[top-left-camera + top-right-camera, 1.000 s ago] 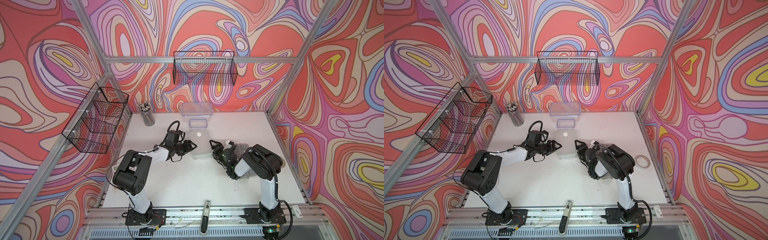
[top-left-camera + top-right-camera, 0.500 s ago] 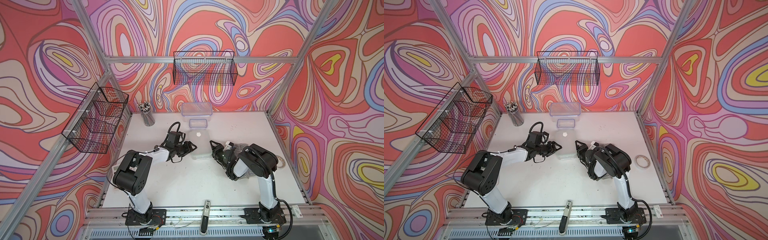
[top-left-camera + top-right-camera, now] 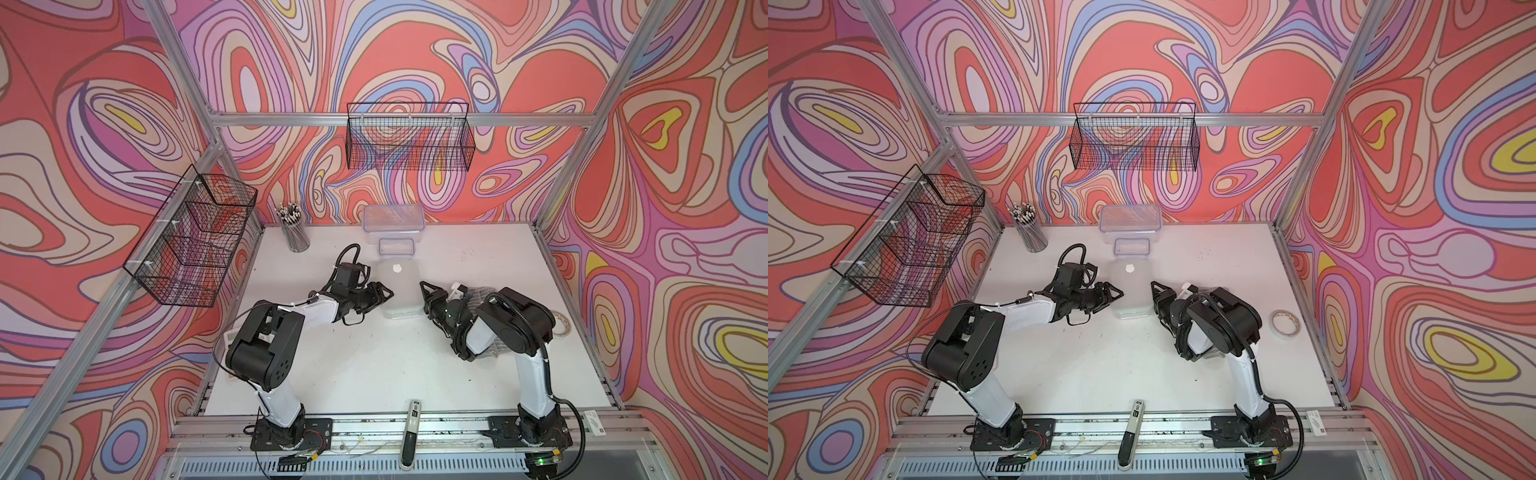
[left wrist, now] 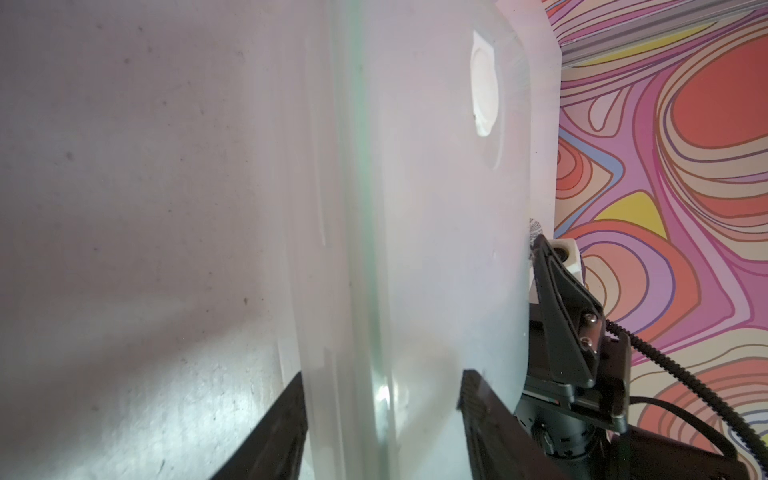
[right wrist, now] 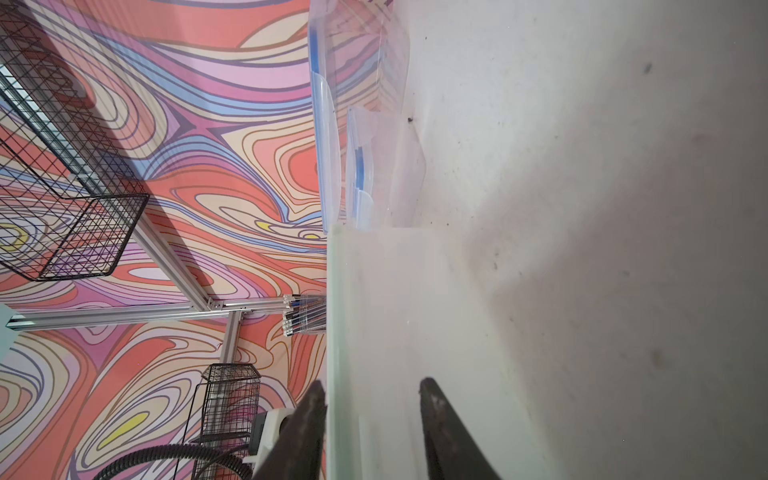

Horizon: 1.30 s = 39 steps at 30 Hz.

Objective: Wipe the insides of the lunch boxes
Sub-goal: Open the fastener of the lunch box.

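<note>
Swirl-patterned pink-orange walls (image 3: 415, 62) hem a white tabletop (image 3: 365, 374); the frosted-lidded clear plastic lunch box (image 3: 398, 286) sits mid-tabletop; left jaws grasp its left edge; right jaws straddle its right, grip unclear.

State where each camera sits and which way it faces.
Both top views: high above the arms' bases, looking down on the table and frosted-lid lunch box; both arms show whole.
Right wrist: on its arm, looking along the right pincer past that box toward the blue-rimmed lunch boxes.
Left wrist: roughly opposite, along the left pincer; the right pincer shows beyond.
All share that box.
</note>
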Motion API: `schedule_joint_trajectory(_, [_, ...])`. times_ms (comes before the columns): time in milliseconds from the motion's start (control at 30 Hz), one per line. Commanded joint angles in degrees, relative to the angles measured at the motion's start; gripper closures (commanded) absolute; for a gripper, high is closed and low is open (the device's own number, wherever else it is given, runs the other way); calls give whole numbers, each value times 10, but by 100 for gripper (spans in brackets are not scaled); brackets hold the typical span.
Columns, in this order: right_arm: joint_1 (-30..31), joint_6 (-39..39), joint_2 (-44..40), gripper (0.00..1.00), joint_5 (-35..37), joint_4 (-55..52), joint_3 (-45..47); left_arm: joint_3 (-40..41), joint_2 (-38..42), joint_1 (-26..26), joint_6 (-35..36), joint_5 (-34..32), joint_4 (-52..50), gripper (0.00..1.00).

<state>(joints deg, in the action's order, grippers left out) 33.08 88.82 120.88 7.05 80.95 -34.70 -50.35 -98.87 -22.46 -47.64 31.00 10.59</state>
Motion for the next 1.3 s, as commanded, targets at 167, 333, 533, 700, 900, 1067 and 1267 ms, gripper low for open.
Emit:
schedule_joint_trajectory(167, [14, 27, 12, 78, -22, 45, -22, 4, -3, -15, 3, 13, -6, 42])
schedule_joint_trajectory(333, [15, 23, 13, 83, -22, 45, -18, 0, -3, -14, 5, 11, -12, 42])
schedule_joint_trajectory(533, [15, 16, 9, 87, -20, 43, -8, -1, 0, -14, 11, 5, -19, 42])
schedule_joint_trajectory(700, [16, -6, -13, 92, -19, 5, 0, -6, 6, -15, 21, -4, -34, 42])
schedule_joint_trajectory(900, [16, -30, -32, 95, -18, -46, 3, -8, 8, -15, 29, -11, -44, 42])
schedule_joint_trajectory(1067, [23, -46, -40, 95, -15, -81, 2, -16, 6, -14, 39, -18, -57, 42])
schedule_joint_trajectory(1267, [38, -69, -66, 95, -7, -136, 10, -32, -4, -1, 54, -18, -72, 42])
